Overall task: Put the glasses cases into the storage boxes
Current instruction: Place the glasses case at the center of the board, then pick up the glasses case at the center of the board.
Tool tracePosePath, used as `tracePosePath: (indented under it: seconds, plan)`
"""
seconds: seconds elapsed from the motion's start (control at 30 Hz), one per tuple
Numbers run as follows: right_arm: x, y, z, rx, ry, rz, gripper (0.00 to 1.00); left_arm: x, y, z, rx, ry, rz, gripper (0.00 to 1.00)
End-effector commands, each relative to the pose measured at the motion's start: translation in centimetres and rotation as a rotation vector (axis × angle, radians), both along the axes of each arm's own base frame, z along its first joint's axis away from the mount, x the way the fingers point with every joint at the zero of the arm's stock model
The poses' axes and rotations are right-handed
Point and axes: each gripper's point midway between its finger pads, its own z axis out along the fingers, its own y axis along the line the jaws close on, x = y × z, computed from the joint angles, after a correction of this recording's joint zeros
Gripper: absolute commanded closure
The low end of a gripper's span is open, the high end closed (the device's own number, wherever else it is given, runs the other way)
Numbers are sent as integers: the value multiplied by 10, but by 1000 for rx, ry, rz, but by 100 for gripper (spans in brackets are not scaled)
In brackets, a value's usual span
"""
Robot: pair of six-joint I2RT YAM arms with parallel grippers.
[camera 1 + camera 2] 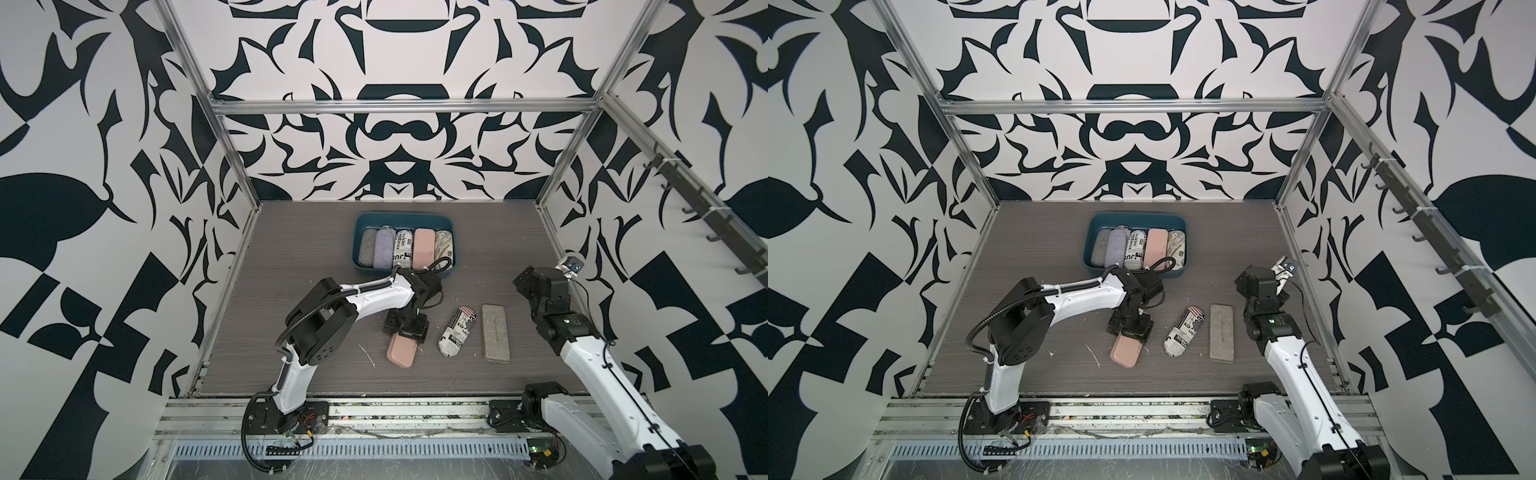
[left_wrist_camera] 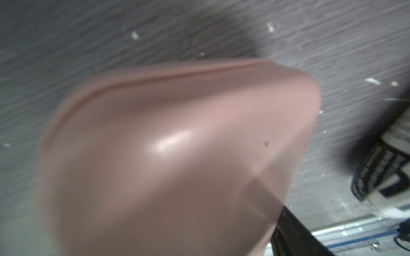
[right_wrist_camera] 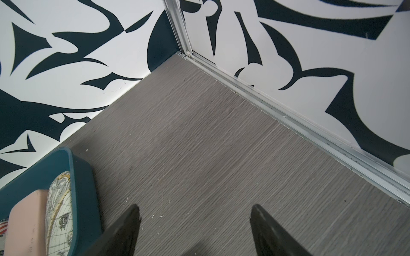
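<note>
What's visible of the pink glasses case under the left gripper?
The smooth pink oblong glasses case looks like glossy hard plastic, closed, with rounded corners and a seam ridge along its rim. It is held up slanted just above the grey wood-grain table, apart from the newspaper-print case. The left gripper holds its far end.

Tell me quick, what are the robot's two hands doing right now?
Left fingers: holding the end of the pink case.
Right fingers: open, holding nothing.
</note>
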Motion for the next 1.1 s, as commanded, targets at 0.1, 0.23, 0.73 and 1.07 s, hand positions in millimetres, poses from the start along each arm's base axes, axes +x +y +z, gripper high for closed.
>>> tracePosePath:
  seconds: [0.1, 0.23, 0.73, 1.07]
  plan:
    - [2, -2, 9, -22, -29, 2, 19, 13, 7, -10, 19, -36, -20, 19]
    - [3, -2, 9, -22, -28, 4, 19, 18, 17, -13, 73, -49, -25, 9]
    - [9, 1, 3, -14, -13, 18, 19, 21, 22, -4, 100, -63, 12, 23]
    - [12, 3, 1, -6, -9, 26, 19, 41, 20, 63, 77, -150, 11, 33]
